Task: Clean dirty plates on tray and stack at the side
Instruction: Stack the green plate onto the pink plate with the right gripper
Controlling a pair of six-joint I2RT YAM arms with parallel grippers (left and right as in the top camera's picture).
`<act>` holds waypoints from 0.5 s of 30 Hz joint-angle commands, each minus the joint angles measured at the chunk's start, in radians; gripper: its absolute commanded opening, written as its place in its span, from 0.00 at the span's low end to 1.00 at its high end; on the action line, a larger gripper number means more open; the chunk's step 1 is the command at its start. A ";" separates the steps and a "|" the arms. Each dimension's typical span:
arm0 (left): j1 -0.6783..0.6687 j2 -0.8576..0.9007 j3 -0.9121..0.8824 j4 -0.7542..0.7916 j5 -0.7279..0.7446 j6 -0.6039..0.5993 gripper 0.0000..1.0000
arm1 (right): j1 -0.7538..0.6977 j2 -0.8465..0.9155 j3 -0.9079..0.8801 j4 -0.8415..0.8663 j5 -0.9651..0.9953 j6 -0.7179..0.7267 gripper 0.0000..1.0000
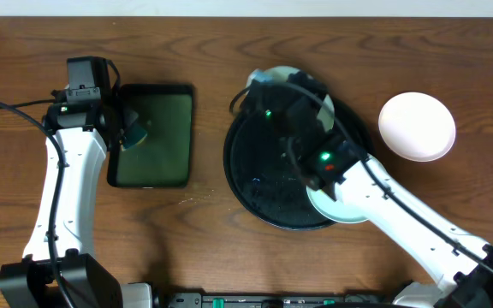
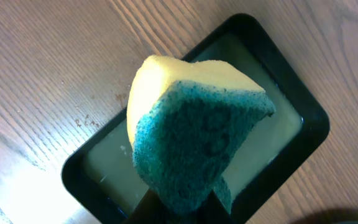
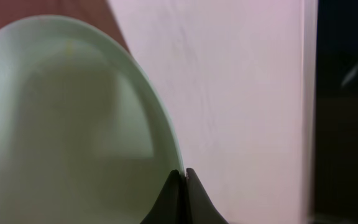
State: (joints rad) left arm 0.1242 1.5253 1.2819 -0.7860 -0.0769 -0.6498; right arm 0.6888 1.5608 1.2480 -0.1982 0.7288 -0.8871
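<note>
Item one: my right hand (image 3: 183,179). Its two fingers are pinching together on the rim of the held plate (image 3: 73,124). This plate is pale mint green and glossy, and it is spreading out to the left of the fingertips, with a faint yellowish mark near its upper part. It is at the far edge of the round tray (image 1: 242,184), and I cannot tell whether its lower rim is touching the tray. A pale wall (image 3: 241,93) is filling the view past the fingertips.

Item two: the second plate (image 1: 328,210). It is lying on the round tray behind this hand, partly hidden under my forearm.

Item three: the third plate (image 1: 416,127). It is resting on the tabletop (image 1: 195,257), off the tray, out to the right of the hand.

Item four: my left hand (image 1: 129,130). It is clamping on a sponge (image 2: 197,143), yellow with a blue-green scouring face turned towards the camera. Directly beneath this hand the rectangular tray (image 1: 165,137), dark green with a black rim, is lying on the tabletop. The round tray is lying well apart to this hand's right.
</note>
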 commanded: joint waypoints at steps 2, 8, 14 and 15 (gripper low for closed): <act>0.005 -0.003 -0.013 -0.011 0.017 0.029 0.08 | -0.172 -0.038 0.008 -0.016 -0.101 0.356 0.01; 0.005 -0.003 -0.013 -0.018 0.017 0.029 0.08 | -0.566 -0.090 0.008 -0.203 -0.630 0.686 0.01; 0.005 -0.003 -0.013 -0.018 0.017 0.029 0.08 | -0.949 -0.065 0.008 -0.346 -0.986 0.753 0.01; 0.005 -0.003 -0.013 -0.018 0.017 0.029 0.08 | -1.006 -0.059 0.008 -0.365 -1.014 0.753 0.01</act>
State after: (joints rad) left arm 0.1242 1.5253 1.2812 -0.8040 -0.0578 -0.6308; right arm -0.2146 1.5085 1.2480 -0.5419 -0.0372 -0.2249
